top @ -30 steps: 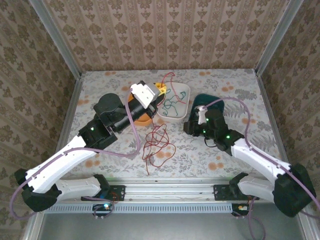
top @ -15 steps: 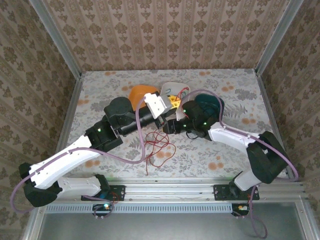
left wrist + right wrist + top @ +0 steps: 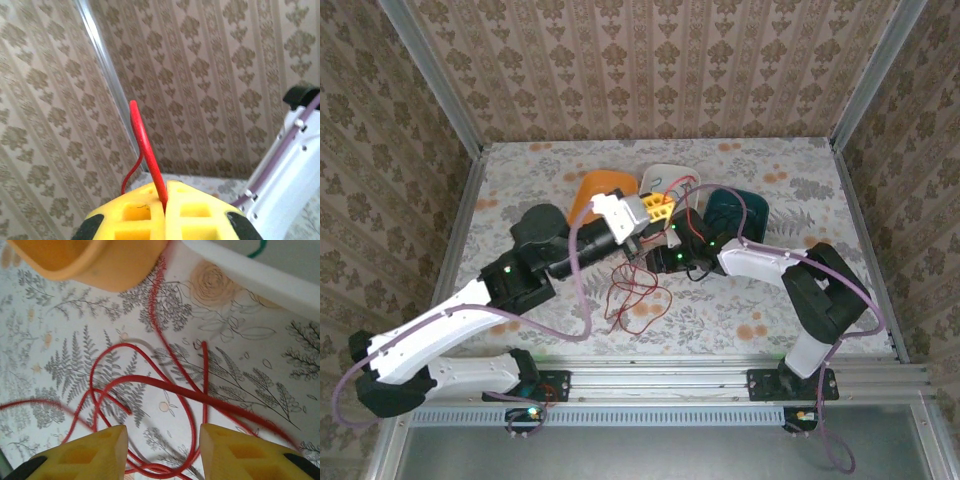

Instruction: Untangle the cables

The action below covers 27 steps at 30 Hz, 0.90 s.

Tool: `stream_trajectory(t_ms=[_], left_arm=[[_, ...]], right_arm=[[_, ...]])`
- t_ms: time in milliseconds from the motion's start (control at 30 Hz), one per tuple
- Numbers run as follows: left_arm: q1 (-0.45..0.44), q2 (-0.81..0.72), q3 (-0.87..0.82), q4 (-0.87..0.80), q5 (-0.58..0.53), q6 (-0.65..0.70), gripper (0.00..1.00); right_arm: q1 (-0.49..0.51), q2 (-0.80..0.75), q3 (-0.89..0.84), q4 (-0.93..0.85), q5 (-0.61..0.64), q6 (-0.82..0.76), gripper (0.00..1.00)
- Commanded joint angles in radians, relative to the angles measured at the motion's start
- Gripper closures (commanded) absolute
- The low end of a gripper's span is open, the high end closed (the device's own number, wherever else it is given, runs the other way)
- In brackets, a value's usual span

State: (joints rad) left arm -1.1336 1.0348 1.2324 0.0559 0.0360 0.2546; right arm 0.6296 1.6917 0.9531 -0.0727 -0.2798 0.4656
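The left tool (image 3: pixel 165 202) points up toward the wall, its yellow fingers (image 3: pixel 200 212) pressed together on a strand of red cable (image 3: pixel 145 150). More red cable lies in loose loops on the floral tabletop (image 3: pixel 760 300), near the orange bowl (image 3: pixel 95 260) and white tray (image 3: pixel 260 277). The right tool (image 3: pixel 161 437) hangs low over those loops, partly open and gripping nothing.

Cables (image 3: pixel 636 292): red. Tabletop (image 3: pixel 760 300): cream, printed with grey ferns and orange blossoms. Bowl (image 3: pixel 592 187): orange. Tray (image 3: pixel 658 172): white. Dish (image 3: pixel 740 205): dark teal. Left tool (image 3: pixel 165 192) and right tool (image 3: pixel 162 437): yellow. Hose (image 3: pixel 292 131): lilac. Walls (image 3: pixel 650 70): beige damask.
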Motion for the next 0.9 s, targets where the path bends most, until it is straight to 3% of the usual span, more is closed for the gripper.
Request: stream_trajectory(t_ms=[0,100,233,333,400,500,667,867], left_arm=[[-0.001,-0.059,-0.012,0.098,-0.1,0.025,1.0],[0.026,-0.073,-0.014,0.119,-0.227,-0.001,1.0],[0.148,-0.052,0.028,0.036,-0.338,-0.095,1.0],[0.288,-0.035,0.044,-0.022,-0.27,-0.221,1.0],[0.377,-0.026,0.047,-0.037,-0.161,-0.306,1.0],[0.441,-0.019,0.035,-0.021,-0.042,-0.372,1.0],[0.44,-0.028,0.001,0.031,0.106,-0.387,1.0],[0.431,-0.051,-0.04,0.055,0.103,-0.423,1.0]], right_arm=[[0.005,-0.028,-0.05,-0.011,0.042,-0.016,0.56],[0.005,-0.107,-0.099,0.048,0.043,-0.007,0.56],[0.004,-0.256,-0.148,0.107,0.066,0.005,0.55],[0.004,-0.365,-0.159,0.104,0.107,0.007,0.55],[0.004,-0.411,-0.159,0.087,0.121,0.001,0.55],[0.004,-0.433,-0.142,0.064,0.065,-0.008,0.55],[0.008,-0.32,-0.061,0.039,-0.116,-0.013,0.54],[0.082,-0.019,0.15,-0.217,-0.101,-0.144,0.56]])
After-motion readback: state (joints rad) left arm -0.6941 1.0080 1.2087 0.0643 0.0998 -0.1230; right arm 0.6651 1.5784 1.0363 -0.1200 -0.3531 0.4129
